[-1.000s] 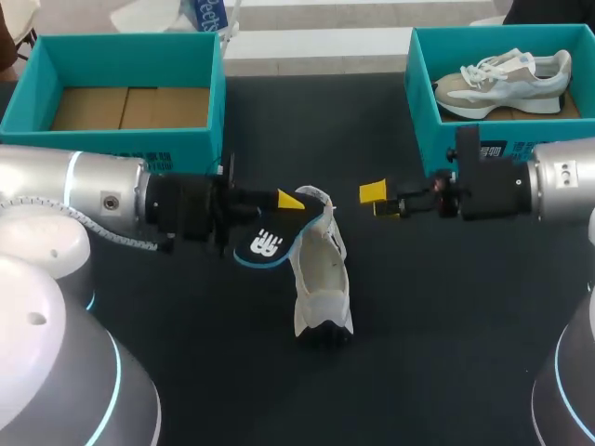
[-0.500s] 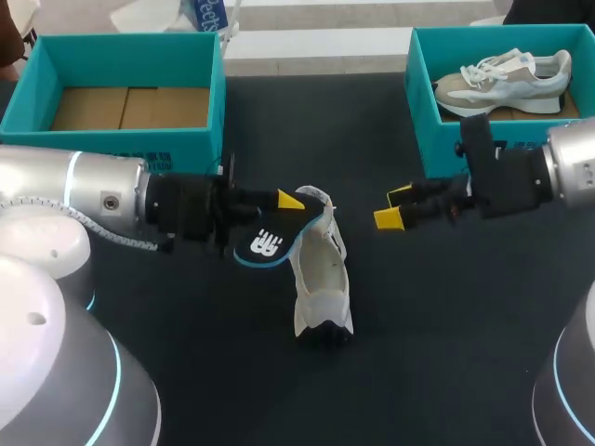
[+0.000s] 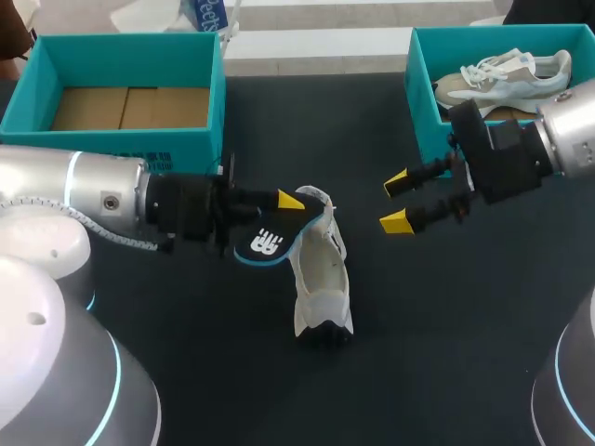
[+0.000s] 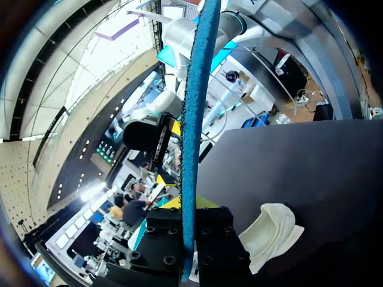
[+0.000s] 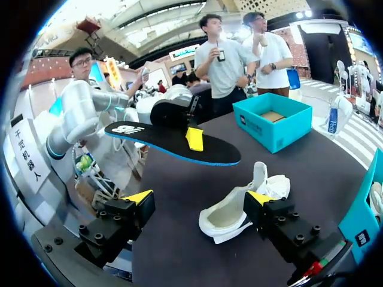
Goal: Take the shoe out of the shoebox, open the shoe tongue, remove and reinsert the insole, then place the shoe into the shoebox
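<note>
From above, the left gripper (image 3: 288, 202) is clamped on a black insole (image 3: 267, 243) with a blue rim and a white mark on its upper face, holding it flat above the dark table (image 3: 186, 353). The insole's far end overlaps the far end of the white shoe (image 3: 322, 279) that lies on the table near the middle. The right gripper (image 3: 396, 200) hangs to the shoe's right with its fingers spread and nothing between them. It is apart from both shoe and insole. The left teal shoebox (image 3: 121, 144) shows only its bare cardboard floor, while the right teal shoebox (image 3: 420, 88) holds a beige-and-white sneaker (image 3: 507, 76) with white laces. The left wrist view adds what the head view hides. The insole is seen edge-on as a thin blue strip pinched between the gripper's two black finger blocks, and the shoe lies on the table beside and below it. The right wrist view shows its own yellow tips set wide apart, with the shoe upright on the table ahead of them, its opening facing the camera. The insole hangs above and beyond the shoe, clear of it, and the cardboard-floored box stands farther off.
</note>
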{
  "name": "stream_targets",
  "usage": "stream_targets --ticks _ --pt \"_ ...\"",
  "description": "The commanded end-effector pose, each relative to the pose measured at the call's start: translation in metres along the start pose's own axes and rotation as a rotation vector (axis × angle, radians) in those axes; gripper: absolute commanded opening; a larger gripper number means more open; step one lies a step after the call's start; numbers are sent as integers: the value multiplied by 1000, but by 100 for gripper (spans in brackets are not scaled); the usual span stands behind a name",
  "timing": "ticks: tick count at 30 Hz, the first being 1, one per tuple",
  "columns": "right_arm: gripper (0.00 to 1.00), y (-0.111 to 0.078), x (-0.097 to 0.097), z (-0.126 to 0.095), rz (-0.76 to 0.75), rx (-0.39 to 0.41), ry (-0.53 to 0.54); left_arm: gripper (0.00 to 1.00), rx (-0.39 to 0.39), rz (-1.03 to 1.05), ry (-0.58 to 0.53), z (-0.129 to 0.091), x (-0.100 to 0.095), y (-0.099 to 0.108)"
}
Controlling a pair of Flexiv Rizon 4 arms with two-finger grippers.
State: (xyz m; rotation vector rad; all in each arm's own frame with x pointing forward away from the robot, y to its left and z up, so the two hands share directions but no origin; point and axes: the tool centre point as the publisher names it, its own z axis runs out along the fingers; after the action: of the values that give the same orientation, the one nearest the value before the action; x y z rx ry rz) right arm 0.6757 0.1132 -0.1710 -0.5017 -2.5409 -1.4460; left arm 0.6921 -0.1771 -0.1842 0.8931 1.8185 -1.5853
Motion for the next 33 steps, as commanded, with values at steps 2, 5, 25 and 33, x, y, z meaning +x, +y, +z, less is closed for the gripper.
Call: stream_targets --ticks 2,5,25,33 --pt "100 -6 -8 4 -72 -4 -84 0 5 -19 4 -1 5 -4" --pt "100 -17 -18 4 -159 37 -167 0 40 -72 0 -4 15 -10" --pt "100 -57 -68 26 -318 168 -188 0 93 -248 -89 -2 63 -16" --pt "100 -57 -68 26 -318 168 -188 0 93 -247 -89 -2 64 -13"
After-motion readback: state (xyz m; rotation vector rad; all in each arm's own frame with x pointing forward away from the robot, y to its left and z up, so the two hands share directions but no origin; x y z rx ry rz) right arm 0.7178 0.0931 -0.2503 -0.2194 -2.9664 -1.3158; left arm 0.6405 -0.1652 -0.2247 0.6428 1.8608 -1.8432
